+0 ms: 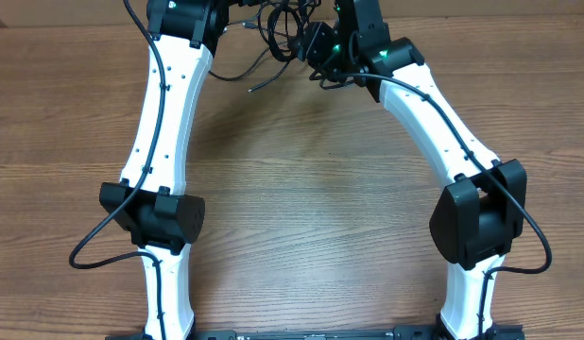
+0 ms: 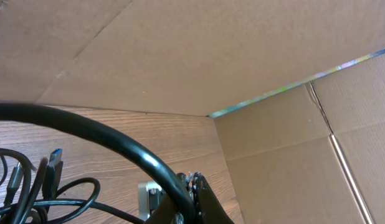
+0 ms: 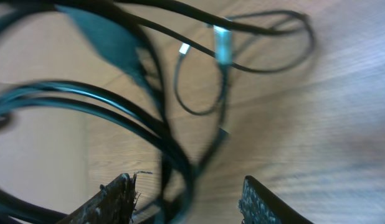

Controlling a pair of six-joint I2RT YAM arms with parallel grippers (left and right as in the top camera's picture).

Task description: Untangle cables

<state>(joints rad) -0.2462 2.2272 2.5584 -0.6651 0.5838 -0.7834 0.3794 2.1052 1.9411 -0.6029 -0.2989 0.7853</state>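
Observation:
The cables (image 1: 283, 30) hang in the air as a black tangle of thin loops near the far edge of the table, and one loose end (image 1: 259, 87) trails toward the middle. My left gripper (image 1: 233, 23) is just left of the tangle. In the left wrist view my left gripper (image 2: 194, 194) is shut on one black cable (image 2: 99, 134) that arcs away to the left, beside a blue-tipped plug (image 2: 53, 163). My right gripper (image 1: 317, 49) is at the tangle's right side. Seen from the right wrist, the right gripper (image 3: 187, 200) is open, and blurred cable strands (image 3: 174, 155) pass between its fingers without being pinched.
A cardboard wall (image 2: 273, 143) rises right behind the far table edge, close to the left gripper. The wooden table (image 1: 301, 189) stretches toward the front between both white arms. Thicker black arm wires (image 1: 103, 236) hang beside each arm.

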